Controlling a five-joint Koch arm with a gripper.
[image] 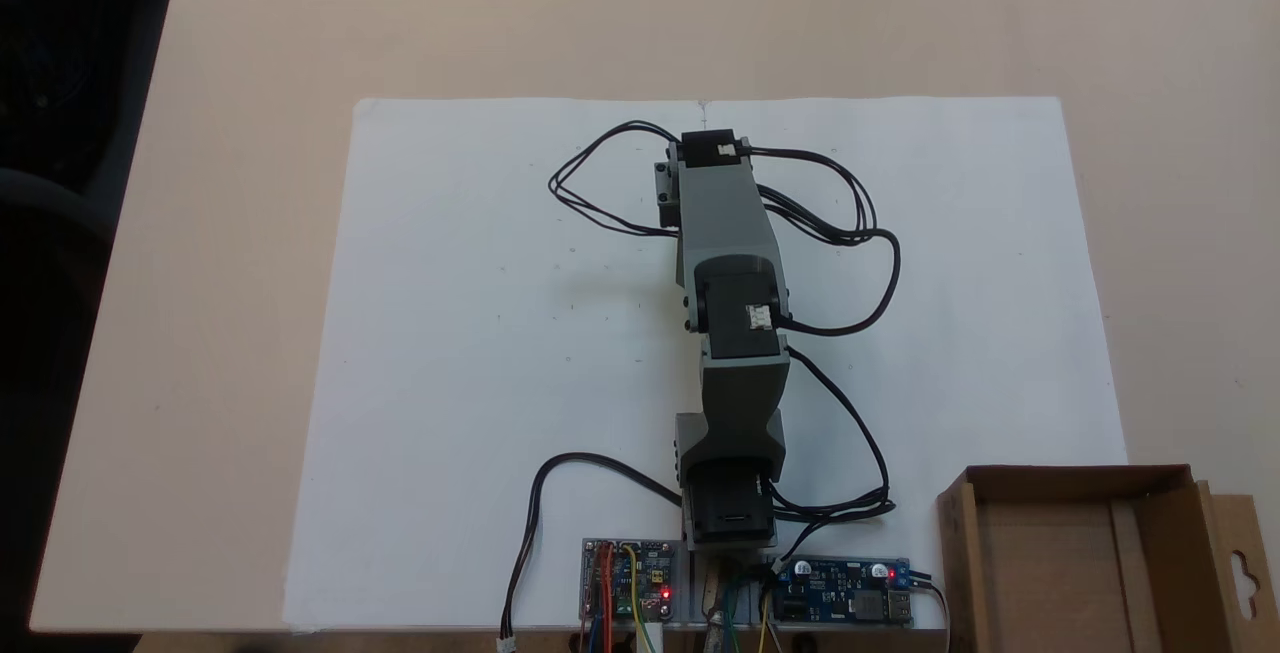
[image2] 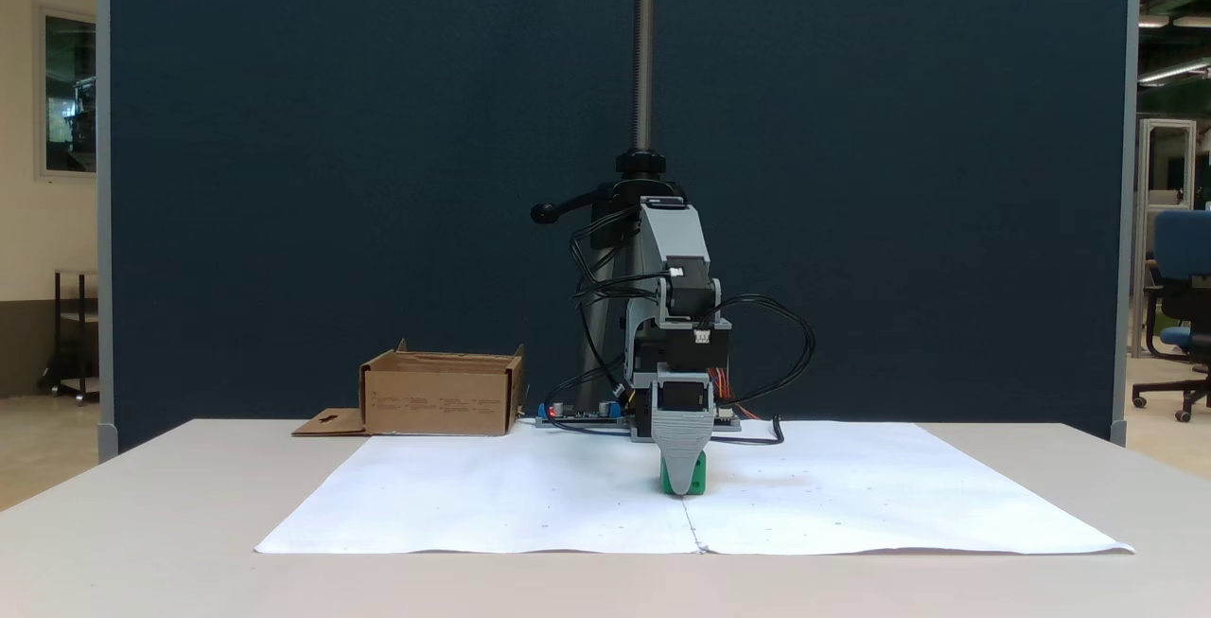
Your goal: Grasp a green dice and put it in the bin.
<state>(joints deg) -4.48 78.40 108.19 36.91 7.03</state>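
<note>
The green dice (image2: 698, 480) sits on the white paper, a little forward of the arm's base in a fixed view. My grey gripper (image2: 683, 484) points straight down over it, and its near finger (image2: 681, 443) covers the middle of the cube, so green shows on both sides. The jaws stand one behind the other, so their gap is hidden. From above, the stretched arm (image: 728, 263) covers both the gripper and the dice. The bin (image: 1075, 481), a brown cardboard box (image2: 440, 397) with a hang-hole tab, stands beside the arm's base with nothing visible in it.
A large white paper sheet (image: 480, 353) covers the middle of the beige table (image: 220, 233). Circuit boards (image: 845, 591) and black cables (image: 860, 233) lie around the base. A metal pole (image2: 644, 50) and a dark partition stand behind.
</note>
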